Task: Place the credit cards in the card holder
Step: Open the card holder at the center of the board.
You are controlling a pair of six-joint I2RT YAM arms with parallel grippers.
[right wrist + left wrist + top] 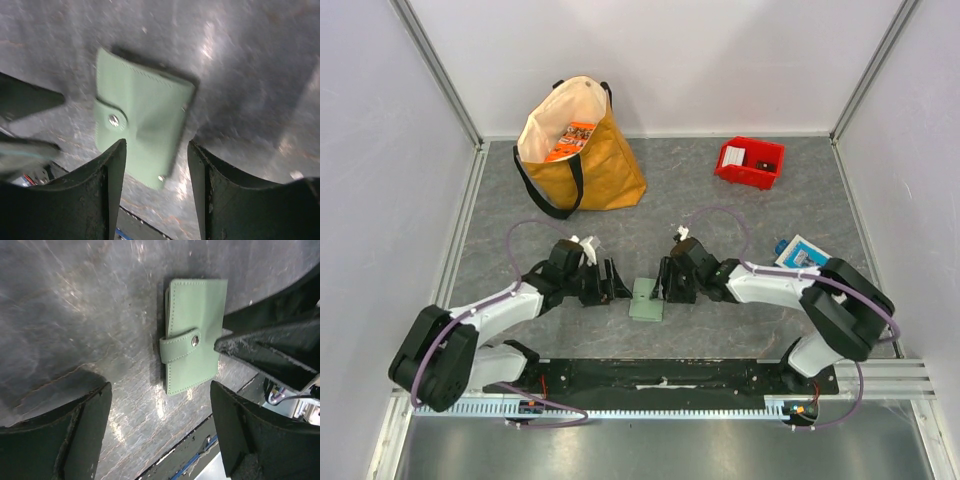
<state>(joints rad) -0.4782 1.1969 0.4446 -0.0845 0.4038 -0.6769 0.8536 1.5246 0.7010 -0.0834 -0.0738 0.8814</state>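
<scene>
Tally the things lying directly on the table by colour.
Green: 1, flat pale-green folding card holder
Red: 1, red plastic bin
Mustard: 1, mustard fabric tote bag
Blue-and-white: 1, blue-and-white printed box
Dark blue: 1, small dark-blue item
Total: 5

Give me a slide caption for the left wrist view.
Closed green card holder, strap snapped, lies flat on the grey table ahead of the open jaws of the left gripper.
</scene>
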